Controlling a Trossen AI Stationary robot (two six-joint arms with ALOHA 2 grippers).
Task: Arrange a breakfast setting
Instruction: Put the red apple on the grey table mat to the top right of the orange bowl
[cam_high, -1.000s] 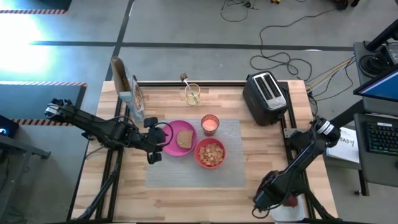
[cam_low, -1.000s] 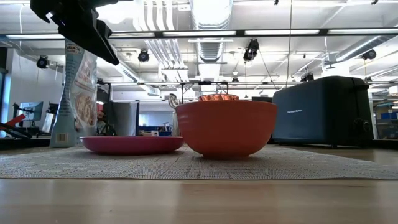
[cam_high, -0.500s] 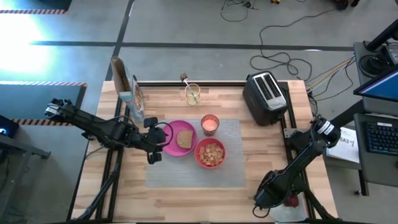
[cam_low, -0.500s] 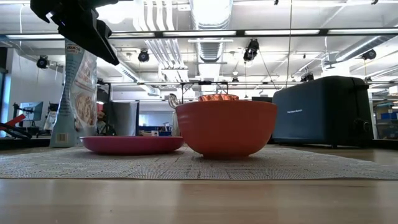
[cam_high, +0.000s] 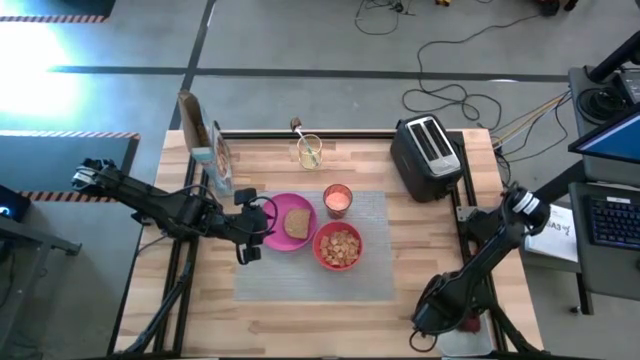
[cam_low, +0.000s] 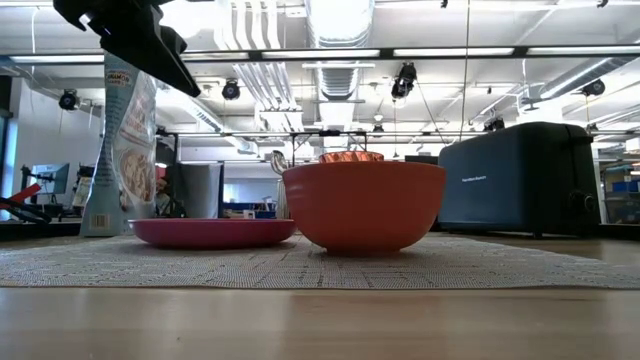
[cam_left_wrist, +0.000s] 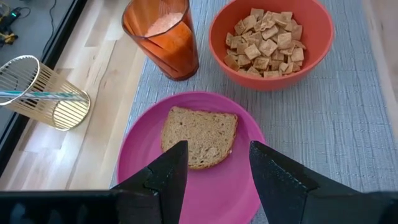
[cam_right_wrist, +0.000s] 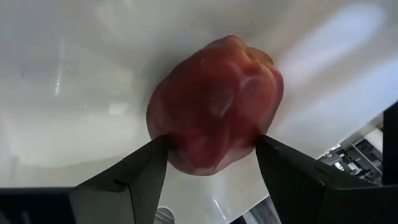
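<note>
Landmark: the grey woven placemat (cam_high: 315, 245), mid-table.

Off its left edge, the left gripper (cam_high: 254, 228) hung above the pink plate (cam_high: 283, 222)'s left rim, fingers (cam_left_wrist: 168, 174) spread apart with nothing between them; the wrist view looked past them down onto the plate. A cereal box (cam_high: 218, 160) stood upright beyond the placemat's far-left corner.

The plate sat on the placemat's left part, one toast slice (cam_high: 296, 222) lying flat on it. Just right of the plate, touching or nearly so, was the red-orange bowl (cam_high: 339, 246), filled with square cereal pieces. Behind the bowl, near the placemat's far edge, stood the orange-tinted cup (cam_high: 338, 199), upright. A gold wire holder (cam_high: 309, 152) with a utensil in it stood off the placemat, past its far edge. Spoon: couldn't tell which item it was.

The black toaster (cam_high: 428, 155) stood beyond the placemat's far-right corner.

The right gripper (cam_high: 447, 322) was well off the placemat, past its near-right corner at the table's edge, low over a white tray (cam_right_wrist: 74, 81). Its fingers (cam_right_wrist: 134, 174) were set against both sides of the dark-red fruit (cam_right_wrist: 214, 106), which rested in the tray.
</note>
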